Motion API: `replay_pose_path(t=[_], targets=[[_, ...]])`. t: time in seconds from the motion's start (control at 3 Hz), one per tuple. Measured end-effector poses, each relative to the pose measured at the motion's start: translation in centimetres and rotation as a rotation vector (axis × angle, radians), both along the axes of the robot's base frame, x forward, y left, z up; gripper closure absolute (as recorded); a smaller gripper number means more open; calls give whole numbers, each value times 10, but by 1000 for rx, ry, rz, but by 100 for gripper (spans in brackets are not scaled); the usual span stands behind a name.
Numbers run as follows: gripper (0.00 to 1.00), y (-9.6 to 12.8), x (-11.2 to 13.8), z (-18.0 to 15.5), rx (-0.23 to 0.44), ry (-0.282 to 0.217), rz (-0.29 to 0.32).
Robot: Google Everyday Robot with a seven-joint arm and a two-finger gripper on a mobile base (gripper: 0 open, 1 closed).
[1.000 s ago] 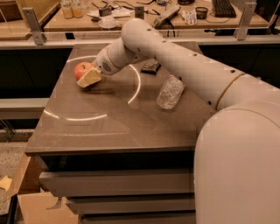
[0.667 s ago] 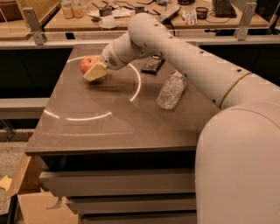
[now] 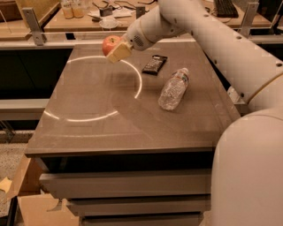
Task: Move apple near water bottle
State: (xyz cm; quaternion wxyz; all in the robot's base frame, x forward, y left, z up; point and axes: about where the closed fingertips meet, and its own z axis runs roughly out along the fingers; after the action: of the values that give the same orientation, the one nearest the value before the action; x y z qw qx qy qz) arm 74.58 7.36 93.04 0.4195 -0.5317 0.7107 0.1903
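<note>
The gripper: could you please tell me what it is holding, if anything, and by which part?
The gripper holds the apple by its lower right side, above the far left part of the table.

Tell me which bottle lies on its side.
The clear water bottle on the table; the two small bottles behind stand upright. The gripper, far left, holds the apple.

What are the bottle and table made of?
The bottle looks like thin clear plastic: see-through, crinkled, white cap. The table is dark brown, smooth and semi-glossy, mirroring a light ring; laminate or wood, unclear. The gripper holds the apple above its far side.
</note>
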Motion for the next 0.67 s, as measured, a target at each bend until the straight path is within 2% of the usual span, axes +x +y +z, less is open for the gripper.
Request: replay_pose_path(t=[0.33,0.67], targets=[[100,-30,-22,1,-7,38,43],[100,-51,-47,-9,-12,75,96]])
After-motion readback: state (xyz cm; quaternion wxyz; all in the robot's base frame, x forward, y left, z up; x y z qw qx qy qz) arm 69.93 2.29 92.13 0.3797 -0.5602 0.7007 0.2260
